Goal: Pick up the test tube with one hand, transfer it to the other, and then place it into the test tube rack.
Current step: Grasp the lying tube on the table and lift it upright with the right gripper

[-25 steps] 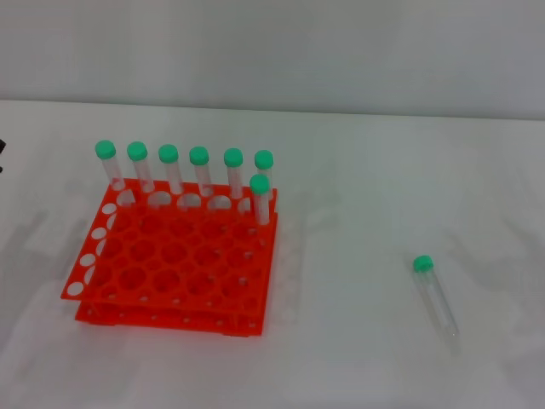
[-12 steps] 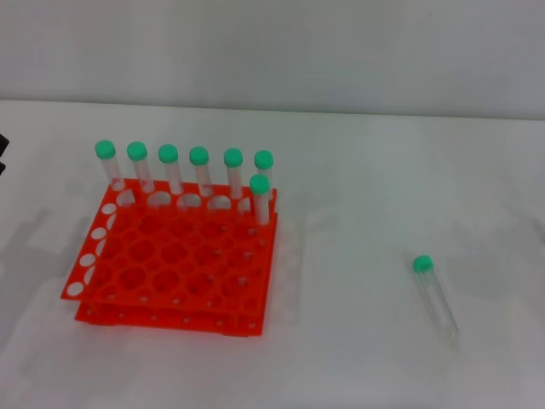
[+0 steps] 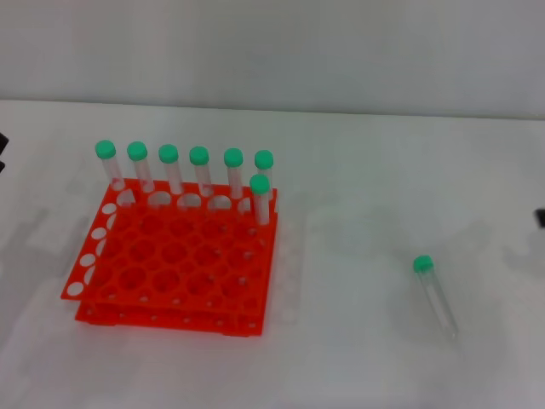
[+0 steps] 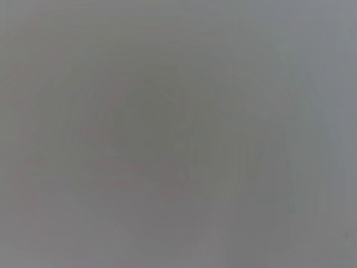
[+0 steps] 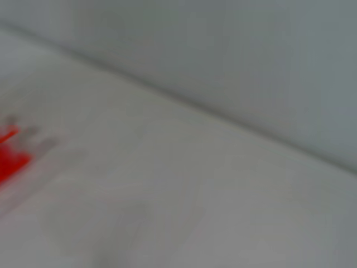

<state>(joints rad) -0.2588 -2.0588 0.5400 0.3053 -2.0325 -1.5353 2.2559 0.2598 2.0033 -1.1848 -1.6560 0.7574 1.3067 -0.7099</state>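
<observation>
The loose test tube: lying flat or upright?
Lying flat. The test tube rests on its side on the table, right of the test tube rack, green cap pointing away.

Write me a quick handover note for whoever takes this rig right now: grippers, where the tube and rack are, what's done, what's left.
Left gripper: only a dark sliver at the head view's left edge, away from the work. Right gripper: a sliver at the right edge, nearer the loose tube.
Test tube: lying on the white table, right of the rack, green cap pointing away from the robot, untouched.
Test tube rack: on the left, seven capped tubes standing along its far side.
Done: nothing. Left: pick up, hand over, place in rack.
</observation>
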